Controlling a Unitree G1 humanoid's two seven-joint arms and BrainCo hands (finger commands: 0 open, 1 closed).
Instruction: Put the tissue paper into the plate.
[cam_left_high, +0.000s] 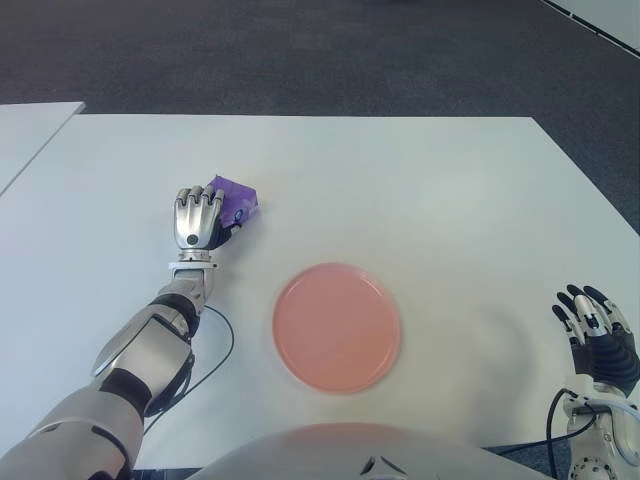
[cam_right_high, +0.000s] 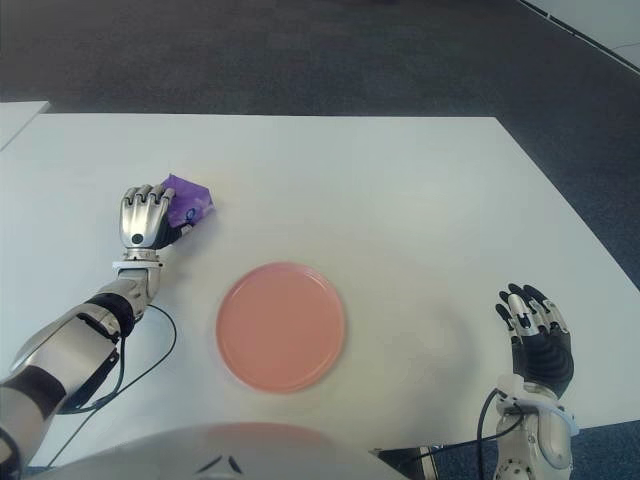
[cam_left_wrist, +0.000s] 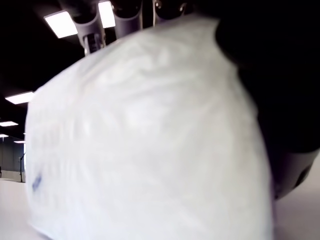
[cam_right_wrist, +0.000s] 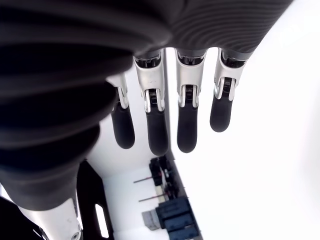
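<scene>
While your robot's left arm reaches out over the white table (cam_left_high: 420, 180), its left hand (cam_left_high: 197, 219) sits at about ten o'clock from the plate, well apart from it, with the knuckles up and the fingers (cam_left_high: 208, 199) curled down over the near edge of a purple tissue pack (cam_left_high: 238, 201). You can see the pack poking out past the fingertips on the far side and toward the robot's right, lying on the table. From the wrist camera on that arm, a pale, crinkled wrapper surface (cam_left_wrist: 145, 140) fills nearly the whole view, pressed right up against the palm, so you can read the hand as clenched around the pack. Whether the pack has left the table you cannot tell from these views.

Move your eye toward the centre and you find the pink round plate (cam_left_high: 337, 326), flat on the table near the robot's body, with nothing in it. A black cable (cam_left_high: 222, 340) loops on the table at about nine o'clock from the plate, beside the left forearm.

Over at about three o'clock from the plate, well apart and near the table's front edge, your right hand (cam_left_high: 598, 336) shows palm up. Its own wrist camera shows the dark-tipped fingers (cam_right_wrist: 186, 115) straight, spread and holding nothing.
</scene>
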